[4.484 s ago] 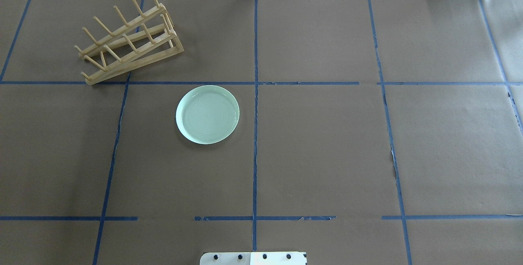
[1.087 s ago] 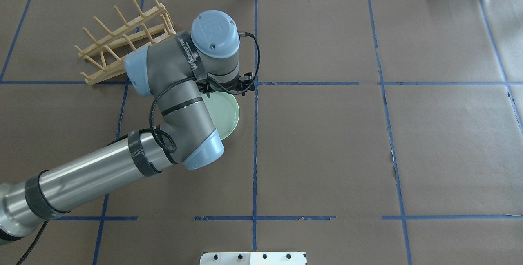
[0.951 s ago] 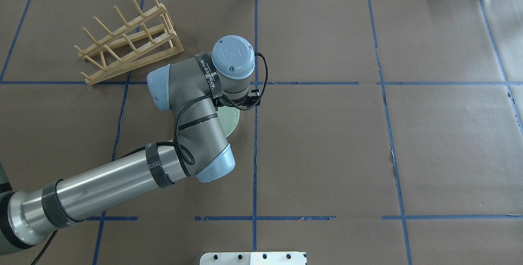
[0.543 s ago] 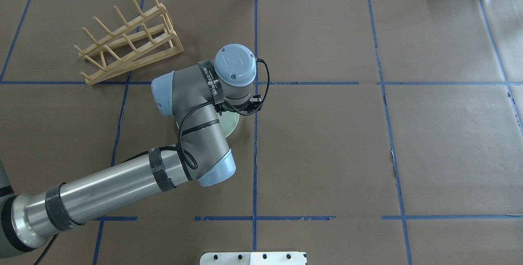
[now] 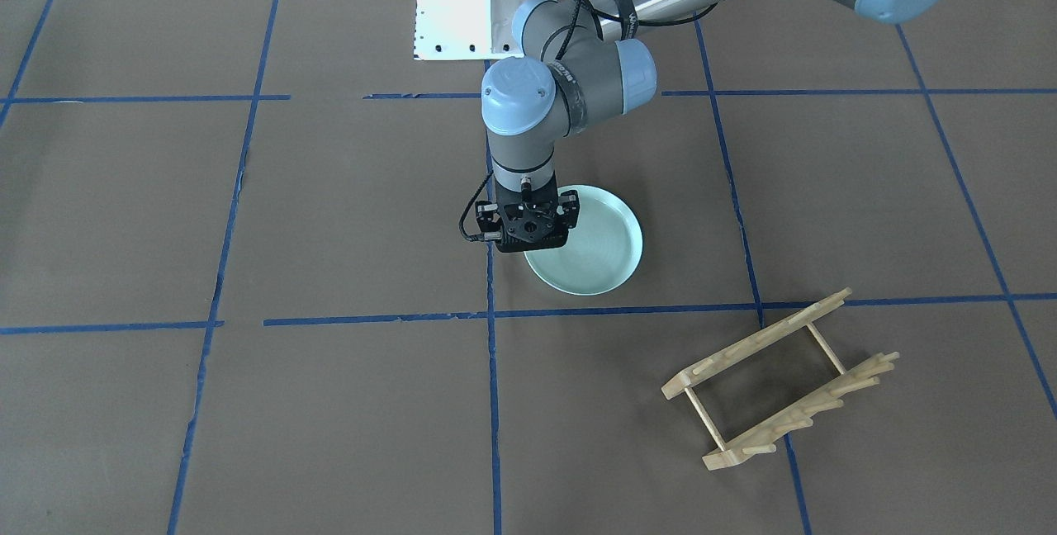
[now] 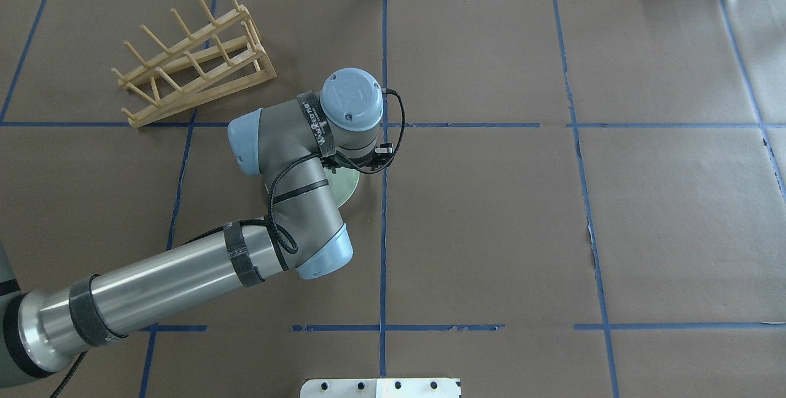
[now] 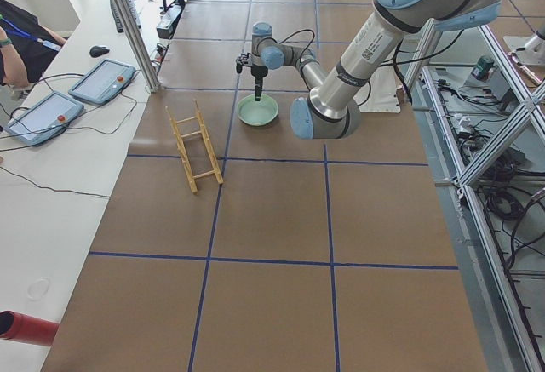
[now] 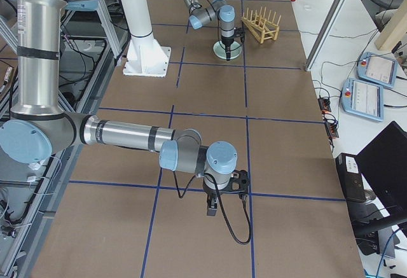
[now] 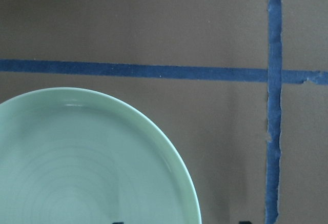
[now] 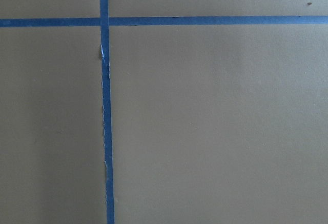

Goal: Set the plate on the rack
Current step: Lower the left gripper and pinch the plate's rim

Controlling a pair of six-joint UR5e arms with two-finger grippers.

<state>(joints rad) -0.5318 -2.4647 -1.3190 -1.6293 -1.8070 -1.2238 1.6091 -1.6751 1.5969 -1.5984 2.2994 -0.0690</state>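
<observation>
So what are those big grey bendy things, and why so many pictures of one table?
They are two robot arms, each ending in a two-finger gripper. The pictures show one moment from different cameras: above the robot, facing it, at each table end, and on each wrist. On the brown paper-covered table with blue tape lines lie a round pale green plate and, apart from it, a small light wooden rack with pegs. The left gripper hangs open over the plate's edge, gripping nothing yet. The right gripper hangs far off over bare paper; I cannot tell if it is open.
</observation>
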